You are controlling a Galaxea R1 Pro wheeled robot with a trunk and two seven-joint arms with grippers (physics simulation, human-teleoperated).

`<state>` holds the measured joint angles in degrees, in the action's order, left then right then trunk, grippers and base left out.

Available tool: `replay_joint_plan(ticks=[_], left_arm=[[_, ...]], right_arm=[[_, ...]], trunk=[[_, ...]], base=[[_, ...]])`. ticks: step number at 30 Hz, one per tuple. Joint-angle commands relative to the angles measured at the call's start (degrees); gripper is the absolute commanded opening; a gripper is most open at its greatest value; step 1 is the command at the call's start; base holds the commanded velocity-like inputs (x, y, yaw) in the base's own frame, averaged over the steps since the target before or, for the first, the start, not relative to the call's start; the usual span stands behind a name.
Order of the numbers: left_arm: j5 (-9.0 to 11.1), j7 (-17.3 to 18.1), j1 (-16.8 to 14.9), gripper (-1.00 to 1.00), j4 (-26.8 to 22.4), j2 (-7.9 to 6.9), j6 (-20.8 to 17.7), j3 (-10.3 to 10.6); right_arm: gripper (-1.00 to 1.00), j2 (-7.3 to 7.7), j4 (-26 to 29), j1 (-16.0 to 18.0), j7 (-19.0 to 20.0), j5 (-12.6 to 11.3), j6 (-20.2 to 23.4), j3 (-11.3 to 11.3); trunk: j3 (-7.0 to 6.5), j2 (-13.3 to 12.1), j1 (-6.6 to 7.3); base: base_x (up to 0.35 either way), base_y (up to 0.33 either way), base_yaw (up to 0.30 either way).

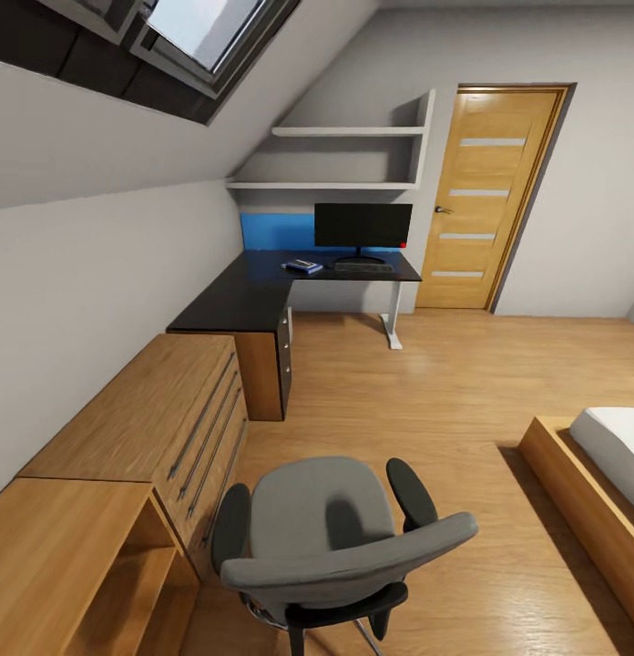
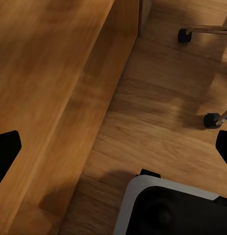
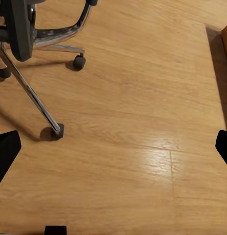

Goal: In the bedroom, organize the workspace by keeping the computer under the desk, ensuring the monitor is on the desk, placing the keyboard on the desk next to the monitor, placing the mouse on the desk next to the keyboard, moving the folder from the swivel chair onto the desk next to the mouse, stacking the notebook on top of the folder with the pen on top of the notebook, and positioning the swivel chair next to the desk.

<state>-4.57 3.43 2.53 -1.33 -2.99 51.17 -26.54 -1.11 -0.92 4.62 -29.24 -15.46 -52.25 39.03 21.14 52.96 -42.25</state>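
The swivel chair (image 1: 326,538) stands close in front of me, its grey back toward me and its seat bare, far from the black L-shaped desk (image 1: 253,296) in the far corner. On the desk the monitor (image 1: 363,226) stands upright, with the keyboard (image 1: 363,268) at its foot. Left of them lies the blue folder (image 1: 301,267) with a darker notebook on it. Pen and mouse are too small to tell; the computer is out of view. My left gripper (image 2: 113,149) is open over the floor beside a cabinet. My right gripper (image 3: 113,147) is open over the floor near the chair's star base (image 3: 45,44).
Low light wooden cabinets (image 1: 144,410) line the left wall between me and the desk. A wood-framed bed (image 1: 590,474) is at the right, and a wooden door (image 1: 485,196) is beyond the desk. Plank floor (image 1: 417,392) stretches from chair to desk. My own base (image 2: 167,205) shows under the left gripper.
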Motion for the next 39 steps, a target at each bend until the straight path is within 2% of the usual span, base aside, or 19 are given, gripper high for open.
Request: replay_joint_plan(ticks=[1,11,24,28,34,39], left_arm=[[-0.4,0.3,0.0,1.00,-0.1,0.00,0.1,-0.5],[-0.4,0.2,0.0,1.00,-0.1,0.00,0.0,-0.5],[-0.4,0.2,0.0,1.00,-0.1,0.00,0.0,-0.5],[-0.5,0.4,-0.4,1.00,0.0,1.30,1.2,-0.9],[-0.5,0.3,-0.3,1.00,0.0,3.23,1.4,-1.1],[-0.5,0.3,-0.4,1.00,0.0,4.45,-0.1,-1.2]], right_arm=[[1.00,-0.03,-0.1,0.0,-0.2,-0.4,-0.1,0.5],[1.00,-0.03,-0.1,0.0,-0.2,-0.4,0.0,0.5],[1.00,-0.06,-0.1,0.0,-0.2,-0.4,0.0,0.5],[1.00,-1.37,-0.2,0.7,-0.4,-0.1,0.7,0.6],[1.00,-1.25,-0.2,0.7,-0.6,-0.2,0.7,0.6],[1.00,-0.89,-0.1,0.8,-0.7,-0.4,0.7,0.4]], trunk=[[0.05,0.0,-0.01],[0.05,0.0,-0.01],[0.05,0.0,-0.01],[0.77,1.6,-0.89],[1.85,4.1,-2.20],[2.74,6.1,-3.30]], base=[[-0.027,0.000,0.000],[-0.123,0.000,0.000],[-0.016,0.000,0.000],[0.000,0.000,0.000],[0.000,0.000,0.000],[0.000,0.000,0.000]])
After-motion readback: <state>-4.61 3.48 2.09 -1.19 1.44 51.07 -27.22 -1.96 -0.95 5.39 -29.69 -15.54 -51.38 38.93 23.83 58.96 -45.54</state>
